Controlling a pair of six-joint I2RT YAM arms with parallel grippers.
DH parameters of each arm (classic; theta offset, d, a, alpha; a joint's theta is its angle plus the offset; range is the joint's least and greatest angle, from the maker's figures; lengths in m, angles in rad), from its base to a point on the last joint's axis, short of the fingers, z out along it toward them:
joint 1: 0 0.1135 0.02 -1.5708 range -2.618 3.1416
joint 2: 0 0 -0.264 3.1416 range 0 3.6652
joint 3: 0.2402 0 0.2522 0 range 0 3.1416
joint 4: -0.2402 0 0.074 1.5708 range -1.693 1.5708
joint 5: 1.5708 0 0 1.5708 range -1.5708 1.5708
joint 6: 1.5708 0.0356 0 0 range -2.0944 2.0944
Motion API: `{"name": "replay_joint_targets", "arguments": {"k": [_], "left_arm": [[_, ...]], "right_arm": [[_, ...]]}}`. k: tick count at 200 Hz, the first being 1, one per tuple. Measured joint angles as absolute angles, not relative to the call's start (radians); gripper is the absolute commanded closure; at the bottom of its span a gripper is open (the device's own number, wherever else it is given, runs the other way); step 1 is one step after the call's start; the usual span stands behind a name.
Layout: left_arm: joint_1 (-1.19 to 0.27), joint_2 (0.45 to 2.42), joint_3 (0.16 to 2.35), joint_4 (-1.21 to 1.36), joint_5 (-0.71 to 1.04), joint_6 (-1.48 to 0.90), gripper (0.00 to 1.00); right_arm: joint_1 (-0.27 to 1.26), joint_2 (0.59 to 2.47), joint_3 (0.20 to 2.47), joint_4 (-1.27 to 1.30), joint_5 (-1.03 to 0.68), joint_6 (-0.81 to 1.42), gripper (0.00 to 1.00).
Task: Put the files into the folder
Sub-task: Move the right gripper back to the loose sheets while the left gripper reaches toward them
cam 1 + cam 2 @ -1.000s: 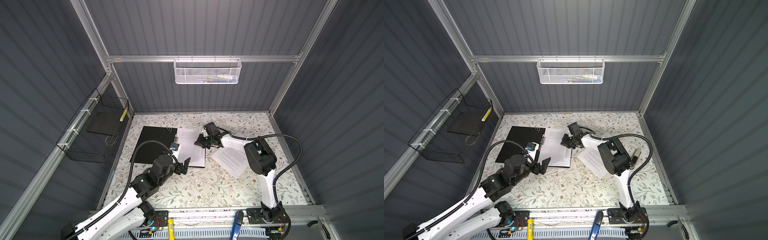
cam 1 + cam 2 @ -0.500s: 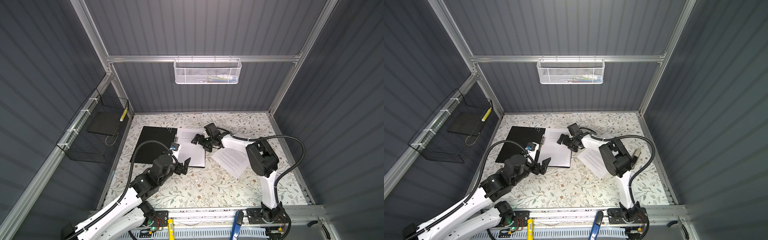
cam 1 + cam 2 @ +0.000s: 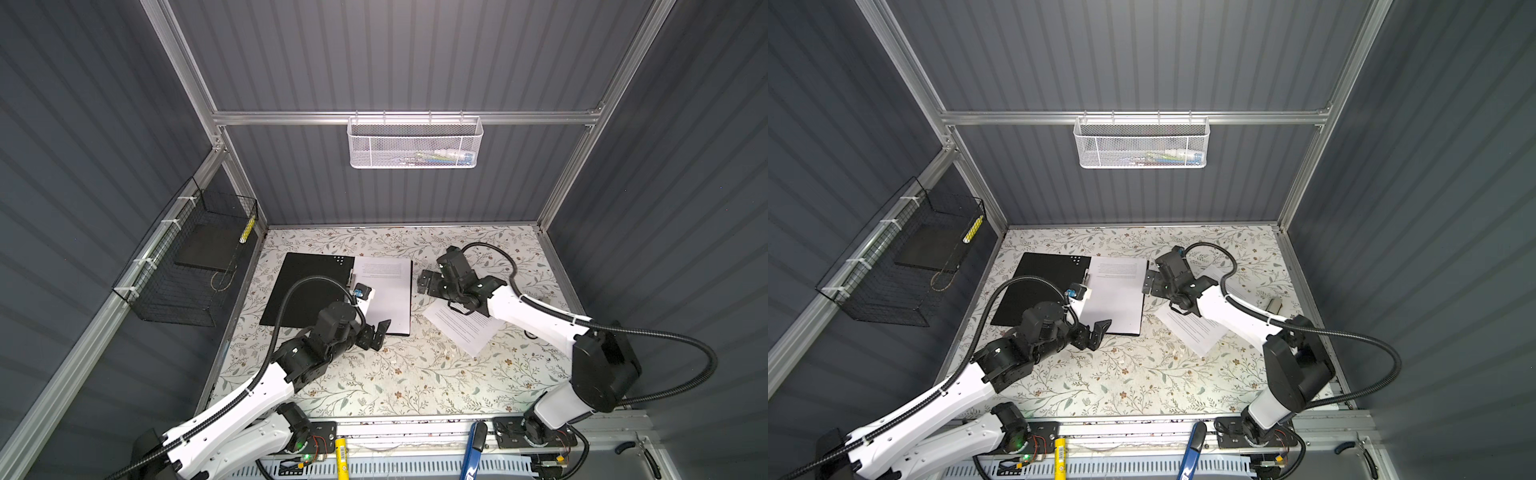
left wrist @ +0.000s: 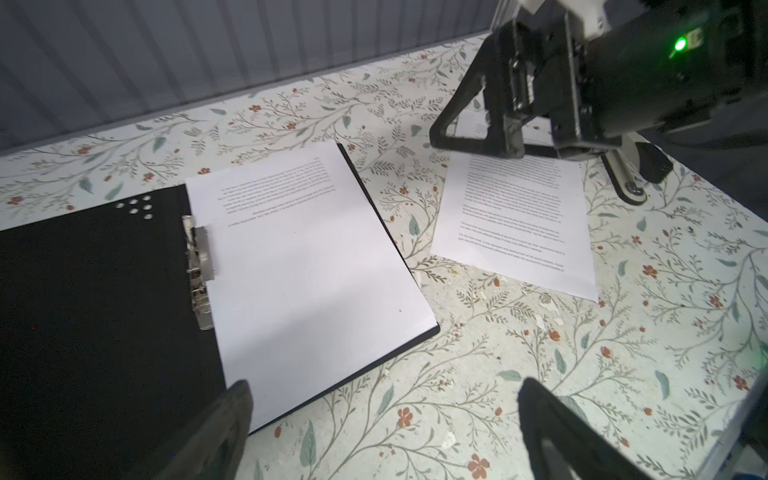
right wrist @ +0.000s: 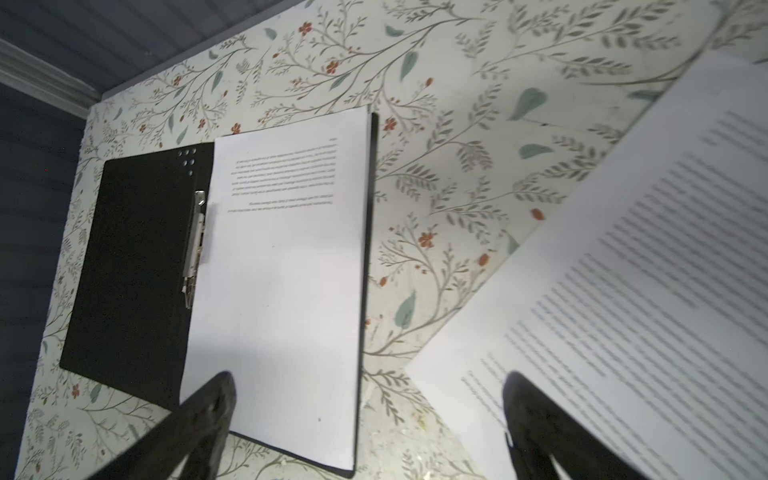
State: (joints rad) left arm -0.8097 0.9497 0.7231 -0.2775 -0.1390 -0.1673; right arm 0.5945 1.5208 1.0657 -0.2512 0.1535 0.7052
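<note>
Where the right hand [image 3: 423, 282] had been pinched nearly shut over the paper a second before, it now stood with its jaws spread wide and nothing between them, drawn back just past the right edge of the folder [image 3: 307, 286]. What it had let go of was the placed sheet [image 3: 388, 291], which lay flat on the folder's right half, squared to its edges and with one side against the clip [image 4: 199, 266] at the spine.

The folder itself had not shifted. It lay open, black inside up, toward the far left corner of the surface [image 3: 415, 374]. The left hand [image 3: 379, 334] had moved only slightly, to the right. It hung fully open and empty at the near edge of the folder, holding nothing.

That release looked like one file delivered, not the job done. A loose sheet [image 3: 461, 328] remained on the surface to the right of the folder, skewed, near it but not touching, and partly under the right arm. That was probably the next one to fetch. The clip did not appear to be pressed over the placed sheet, and the cover had not yet been closed.
</note>
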Motion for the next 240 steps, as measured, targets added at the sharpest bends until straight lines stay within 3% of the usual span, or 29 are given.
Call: {"name": "replay_joint_targets", "arguments": {"k": [68, 96, 132, 240], "left_arm": [[-0.913, 1.549, 1.062, -0.287, 0.064, -0.214, 0.04], [-0.960, 1.799, 1.256, -0.289, 0.116, -0.222, 0.04], [-0.979, 2.048, 1.475, -0.334, 0.155, -0.225, 0.05], [-0.979, 2.204, 1.645, -0.381, 0.117, -0.231, 0.04]], "right_arm": [[0.262, 1.245, 0.757, -0.212, 0.012, 0.718, 0.01], [0.113, 1.237, 0.752, -0.235, -0.054, 0.698, 0.01], [0.035, 1.237, 0.748, -0.259, -0.112, 0.678, 0.01], [-0.015, 1.247, 0.728, -0.263, -0.183, 0.643, 0.01]]}}
